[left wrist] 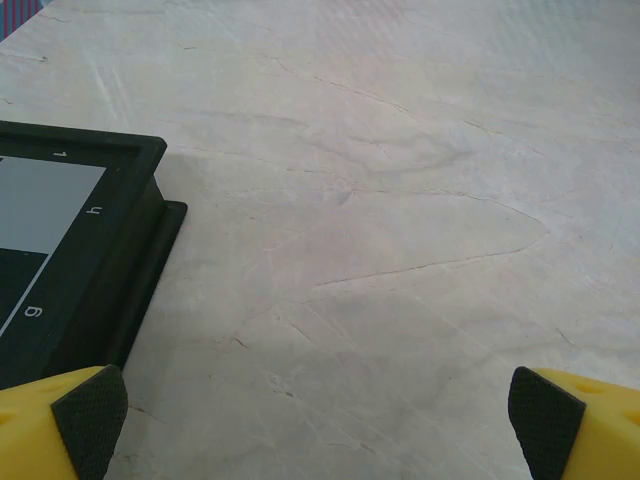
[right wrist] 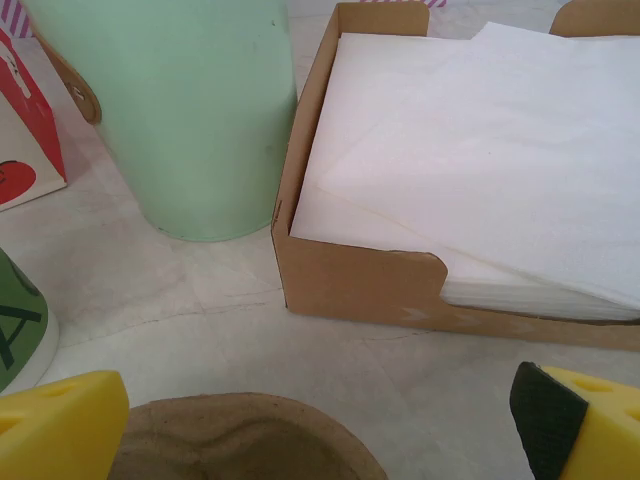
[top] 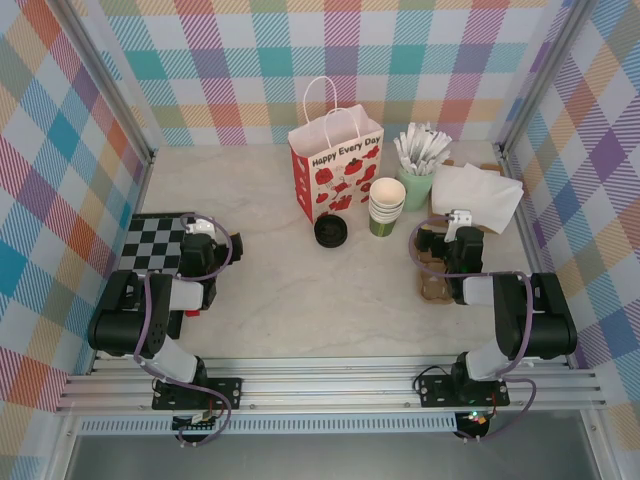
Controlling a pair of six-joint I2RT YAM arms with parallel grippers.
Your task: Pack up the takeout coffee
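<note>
Both sets of fingers spread wide and empty — packing not begun.
Left fingers (top: 200,228) hover by a checkerboard (left wrist: 90,250), right fingers (top: 458,220) over a half-cropped cup carrier (right wrist: 250,440), handy for loading. The takeout coffee looks unassembled: cup stack (top: 386,205) just left of the right fingers, black lid (top: 330,232) farther left — anything beneath it is hidden.

Left end effector (left wrist: 320,425) in frame in the top view

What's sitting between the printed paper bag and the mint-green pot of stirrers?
A stack of lidless green paper cups stands there, seen in the top view.
</note>
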